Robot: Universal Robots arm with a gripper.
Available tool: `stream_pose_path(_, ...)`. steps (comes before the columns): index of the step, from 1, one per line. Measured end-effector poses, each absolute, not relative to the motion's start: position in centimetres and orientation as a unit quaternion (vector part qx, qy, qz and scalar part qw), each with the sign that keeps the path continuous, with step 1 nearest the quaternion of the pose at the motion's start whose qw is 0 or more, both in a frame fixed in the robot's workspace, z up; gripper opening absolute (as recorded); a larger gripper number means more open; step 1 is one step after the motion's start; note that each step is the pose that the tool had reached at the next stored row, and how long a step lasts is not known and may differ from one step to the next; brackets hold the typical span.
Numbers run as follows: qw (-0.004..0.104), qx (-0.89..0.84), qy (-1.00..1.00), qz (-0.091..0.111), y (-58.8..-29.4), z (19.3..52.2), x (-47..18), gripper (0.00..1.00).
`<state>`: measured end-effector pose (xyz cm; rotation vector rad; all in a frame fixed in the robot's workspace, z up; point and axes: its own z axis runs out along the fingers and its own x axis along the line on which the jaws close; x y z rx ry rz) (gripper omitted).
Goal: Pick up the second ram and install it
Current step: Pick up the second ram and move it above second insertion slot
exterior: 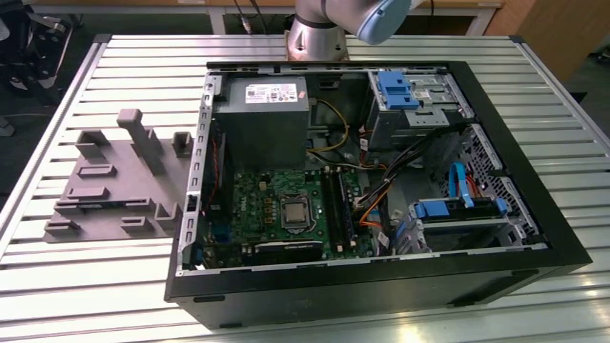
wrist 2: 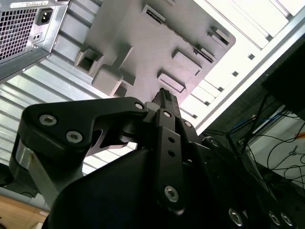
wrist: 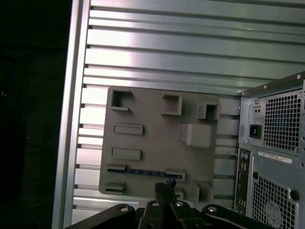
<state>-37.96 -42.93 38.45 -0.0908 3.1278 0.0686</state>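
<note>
Slatted aluminium table (exterior: pixel 143 57): thin dark-green ram strip (wrist: pixel 138 171) sat slotted in grey plastic fixture plate (wrist: pixel 152 143). Black gripper (wrist: pixel 165 185) hung over it, jaws pressed together, empty; skewed pinch risked jamming strip.

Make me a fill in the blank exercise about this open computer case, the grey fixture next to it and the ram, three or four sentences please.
1. In the exterior view, the fixture sits to the ___ of the case.
2. The ram lies on the fixture, outside the ___.
3. The drive brackets inside the case are ___.
4. In the first wrist view, the gripper hangs over the ___, close to the ram.

Missing words: left; case; blue; fixture.
</note>
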Motion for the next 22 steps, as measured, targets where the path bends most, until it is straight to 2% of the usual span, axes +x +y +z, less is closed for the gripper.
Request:
stream_pose_path(19,0.005,-0.051,0.998,0.022,-42.94,38.45,-37.96,0.11)
stream_pose_path(22,0.004,-0.097,0.995,0.022,-42.97,38.42,-37.99,0.11)
